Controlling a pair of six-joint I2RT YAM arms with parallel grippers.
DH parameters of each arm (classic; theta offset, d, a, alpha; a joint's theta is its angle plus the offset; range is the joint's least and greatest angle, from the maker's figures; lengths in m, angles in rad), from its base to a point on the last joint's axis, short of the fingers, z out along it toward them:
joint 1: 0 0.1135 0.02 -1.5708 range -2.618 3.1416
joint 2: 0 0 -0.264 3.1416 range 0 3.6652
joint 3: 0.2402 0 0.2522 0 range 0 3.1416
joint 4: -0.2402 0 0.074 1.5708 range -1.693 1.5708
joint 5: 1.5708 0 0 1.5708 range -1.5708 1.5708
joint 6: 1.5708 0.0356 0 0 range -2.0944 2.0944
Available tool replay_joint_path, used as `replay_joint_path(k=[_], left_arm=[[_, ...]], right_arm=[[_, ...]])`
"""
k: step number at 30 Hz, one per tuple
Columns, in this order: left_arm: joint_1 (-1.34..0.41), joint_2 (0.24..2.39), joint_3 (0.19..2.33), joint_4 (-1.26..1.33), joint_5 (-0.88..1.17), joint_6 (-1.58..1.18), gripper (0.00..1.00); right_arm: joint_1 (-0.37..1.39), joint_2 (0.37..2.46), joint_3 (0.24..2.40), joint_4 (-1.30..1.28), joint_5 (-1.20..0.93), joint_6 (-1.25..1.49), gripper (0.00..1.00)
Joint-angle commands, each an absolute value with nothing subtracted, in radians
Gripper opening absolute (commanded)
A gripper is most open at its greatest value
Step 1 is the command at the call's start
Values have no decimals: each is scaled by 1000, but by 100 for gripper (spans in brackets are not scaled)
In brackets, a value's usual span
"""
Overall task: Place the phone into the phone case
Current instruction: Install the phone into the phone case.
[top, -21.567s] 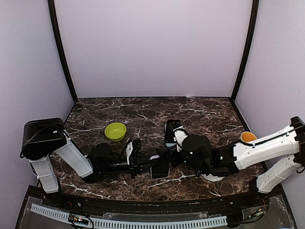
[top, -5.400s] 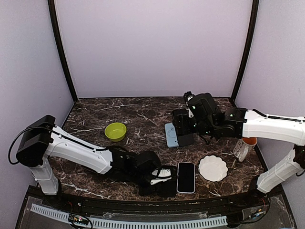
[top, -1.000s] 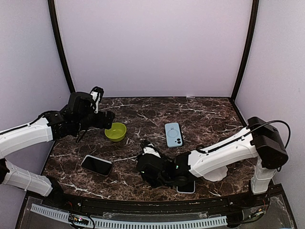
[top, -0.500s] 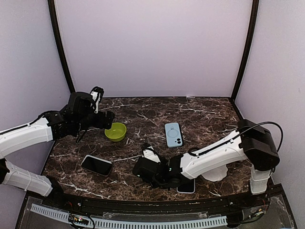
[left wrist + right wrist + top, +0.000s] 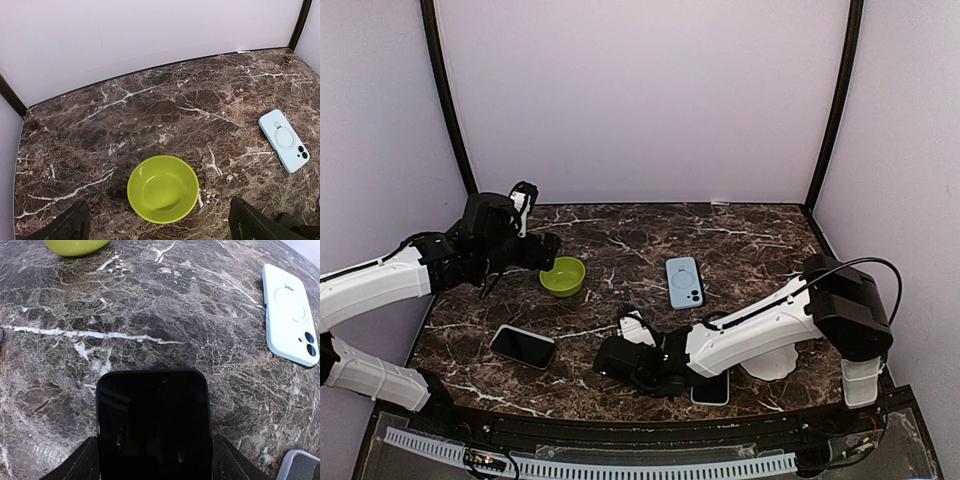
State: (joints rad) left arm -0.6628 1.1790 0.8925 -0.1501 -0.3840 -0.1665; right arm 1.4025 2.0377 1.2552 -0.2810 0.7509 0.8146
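A black phone (image 5: 154,425), screen up, is clamped by its sides in my right gripper (image 5: 155,462), low over the marble table. In the top view that gripper (image 5: 612,358) is near the table's front centre. The light blue phone case (image 5: 684,282) lies flat, back side up, behind and to the right of it, and also shows in the right wrist view (image 5: 290,315) and the left wrist view (image 5: 284,140). My left gripper (image 5: 542,250) hangs open above the table at the back left, nothing between its fingers (image 5: 75,226).
A green bowl (image 5: 563,276) sits under the left gripper. A second black phone (image 5: 523,346) lies at the front left. A grey-edged phone or case (image 5: 710,392) and a white plate (image 5: 772,362) lie partly under the right arm.
The right gripper has closed on the black phone and is now lower. The left arm has moved to the back left and its gripper has opened.
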Motion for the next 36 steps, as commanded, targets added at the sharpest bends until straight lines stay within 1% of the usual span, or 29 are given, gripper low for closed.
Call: replay_joint_path(k=[1, 7, 11, 17, 19, 21, 24, 26, 28, 32, 36], left_arm=[[-656, 1169, 876, -132, -395, -152, 99], [-656, 1170, 876, -132, -386, -151, 99], [-657, 1169, 876, -131, -384, -149, 99], [-656, 1168, 877, -133, -384, -146, 99], [-657, 1166, 877, -133, -384, -146, 99], [-655, 1165, 877, -133, -382, -146, 99], [-656, 1164, 877, -133, -382, -147, 99], [-655, 1164, 877, -132, -381, -146, 99], [-656, 1165, 877, -132, -381, -145, 99], [-655, 1167, 877, -132, -379, -145, 99], [-657, 1169, 875, -131, -380, -143, 99]], right_arm=[[1416, 2063, 1277, -391, 764, 847, 62], [1414, 2016, 1278, -411, 780, 849, 71], [1414, 1987, 1311, -415, 751, 786, 77], [1414, 1965, 1388, -450, 655, 708, 79], [1414, 1959, 1401, -473, 632, 710, 74], [1414, 1957, 1405, -501, 609, 726, 63], [1414, 1966, 1412, -534, 562, 764, 44], [1416, 1976, 1415, -548, 535, 788, 36], [1419, 1985, 1417, -564, 513, 809, 32], [1420, 2005, 1402, -578, 478, 842, 30], [1420, 2044, 1405, -610, 452, 872, 21]])
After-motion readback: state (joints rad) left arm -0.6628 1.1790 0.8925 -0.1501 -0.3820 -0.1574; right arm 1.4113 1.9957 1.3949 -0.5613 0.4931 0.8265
